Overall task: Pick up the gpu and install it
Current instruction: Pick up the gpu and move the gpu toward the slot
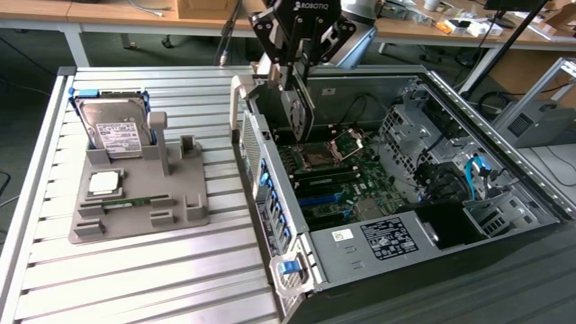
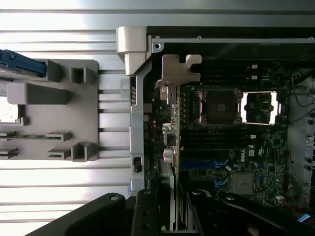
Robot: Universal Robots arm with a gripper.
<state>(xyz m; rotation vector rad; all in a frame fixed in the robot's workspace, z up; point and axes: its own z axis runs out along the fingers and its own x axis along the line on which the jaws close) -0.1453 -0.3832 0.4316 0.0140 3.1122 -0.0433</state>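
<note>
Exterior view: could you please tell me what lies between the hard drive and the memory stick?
A square silver chip lies between them, shown in the exterior view.

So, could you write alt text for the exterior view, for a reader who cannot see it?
The robot's fingers hold the gpu upright above the motherboard inside an open computer case. On the exterior view's left, a grey holder carries a hard drive, a processor chip and a memory stick.

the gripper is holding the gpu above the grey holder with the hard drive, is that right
No. The gripper holds the gpu above the open computer case, not the grey holder with the hard drive, as the exterior view shows.
</note>
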